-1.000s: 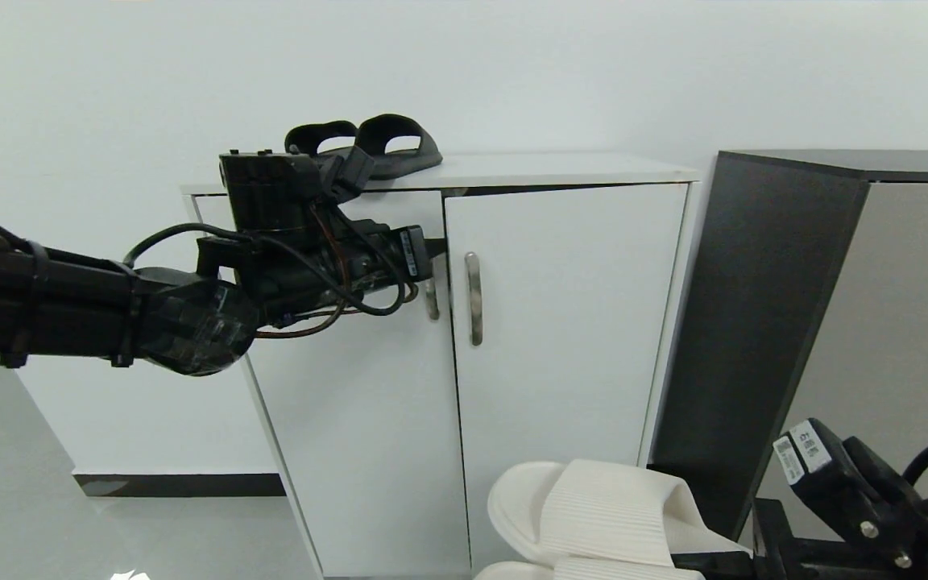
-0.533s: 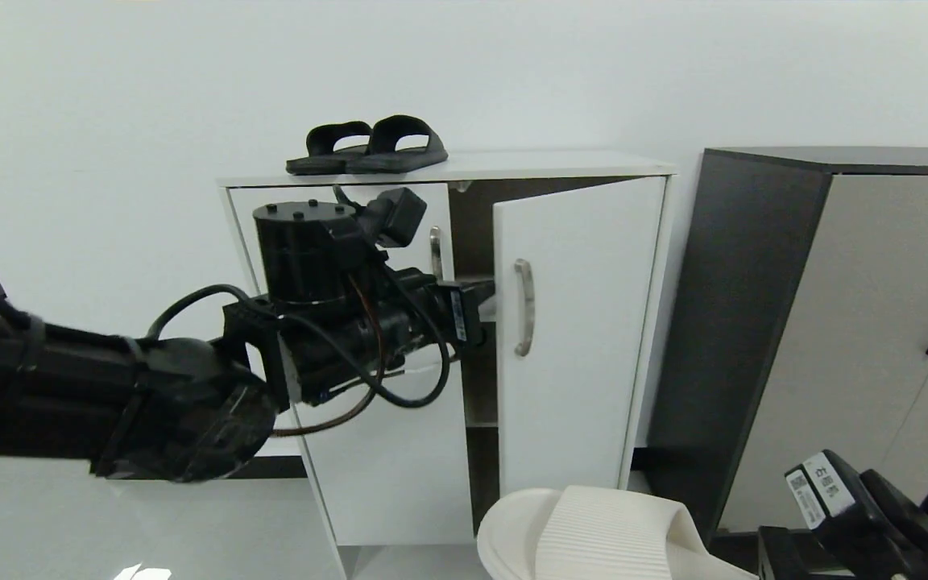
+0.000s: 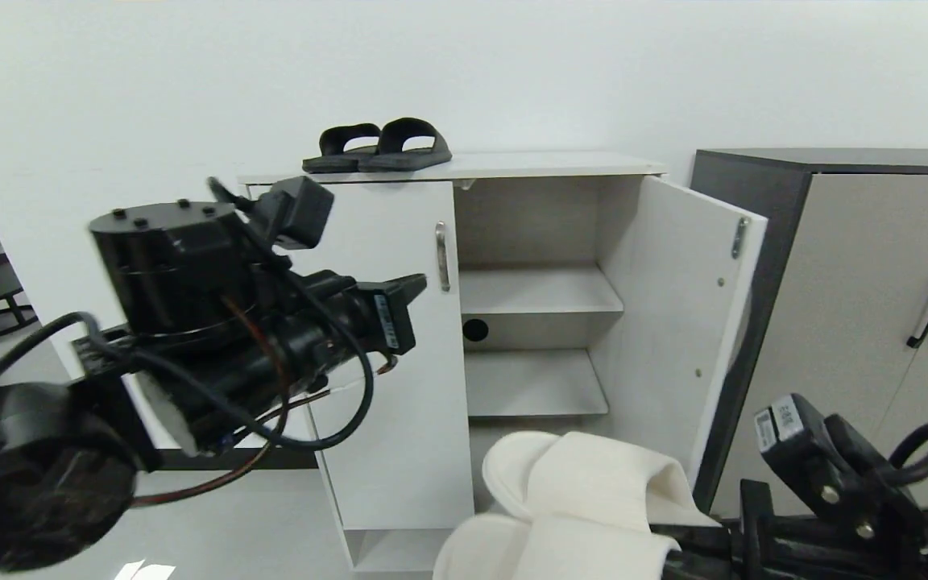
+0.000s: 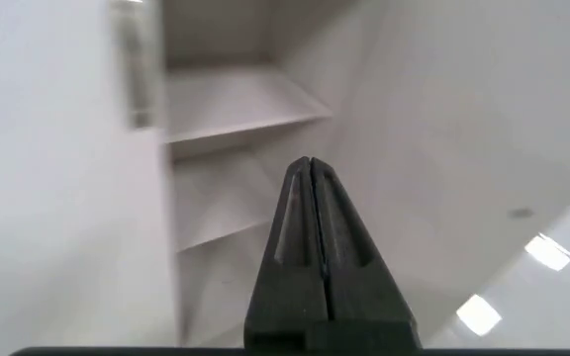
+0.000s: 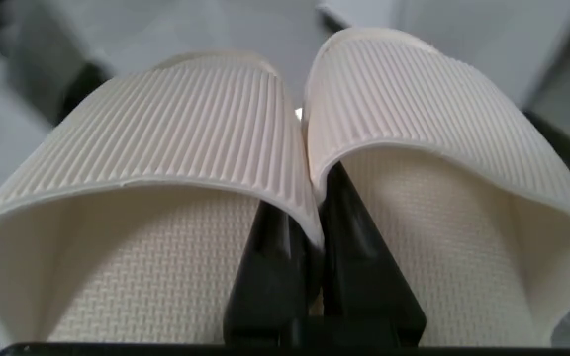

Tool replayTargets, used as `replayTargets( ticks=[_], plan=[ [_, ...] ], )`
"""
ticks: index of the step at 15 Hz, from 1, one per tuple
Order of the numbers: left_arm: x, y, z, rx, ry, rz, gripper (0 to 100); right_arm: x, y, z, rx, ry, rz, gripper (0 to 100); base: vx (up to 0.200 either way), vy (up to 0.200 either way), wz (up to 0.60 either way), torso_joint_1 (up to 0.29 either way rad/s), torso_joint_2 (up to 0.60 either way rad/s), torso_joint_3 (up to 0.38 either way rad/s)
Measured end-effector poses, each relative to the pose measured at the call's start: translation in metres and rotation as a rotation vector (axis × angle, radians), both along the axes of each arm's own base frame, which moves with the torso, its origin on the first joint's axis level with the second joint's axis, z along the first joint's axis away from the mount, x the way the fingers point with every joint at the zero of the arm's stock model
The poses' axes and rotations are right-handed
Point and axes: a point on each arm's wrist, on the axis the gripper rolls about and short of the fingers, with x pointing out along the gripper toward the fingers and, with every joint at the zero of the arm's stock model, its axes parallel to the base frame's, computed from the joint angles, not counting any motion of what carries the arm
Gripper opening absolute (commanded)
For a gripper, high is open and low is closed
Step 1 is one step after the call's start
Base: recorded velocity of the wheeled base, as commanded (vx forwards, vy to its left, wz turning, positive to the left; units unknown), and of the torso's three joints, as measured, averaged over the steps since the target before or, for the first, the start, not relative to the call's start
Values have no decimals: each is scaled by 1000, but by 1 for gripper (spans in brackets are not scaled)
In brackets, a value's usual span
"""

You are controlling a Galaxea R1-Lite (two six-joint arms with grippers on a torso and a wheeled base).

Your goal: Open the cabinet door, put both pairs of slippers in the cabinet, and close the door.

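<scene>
The fingers of the right gripper [image 5: 310,232] pinch the white slippers [image 3: 585,491] together, low in front of the open cabinet [image 3: 553,165]. That thin grip could let one drop, or bump a shelf [image 3: 540,290]. The left gripper [image 4: 311,173] has its fingers pressed together, holding nothing.

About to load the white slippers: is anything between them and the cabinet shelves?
Nothing visible. The right door stands wide open, the shelves face the white slippers directly, and the left gripper, shut, sits off to the left before the closed left door.
</scene>
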Motion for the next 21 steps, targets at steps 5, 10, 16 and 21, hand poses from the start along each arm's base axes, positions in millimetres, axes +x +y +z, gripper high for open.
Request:
replayTargets(
  ticks=[5,10,16,21],
  plan=[
    [-76,85,-32,127,56,454,0,32,34,3,16,31,-321,0,0,0,0,0,0,0],
    [-151,147,-69,169,73,845,0,47,36,-6,-13,46,-370,0,0,0,0,0,0,0],
    [-233,145,-129,199,47,618,0,46,33,-10,-25,51,-369,0,0,0,0,0,0,0],
    [-250,143,-148,205,-55,503,0,48,35,-17,-47,63,-372,0,0,0,0,0,0,0]
  ],
)
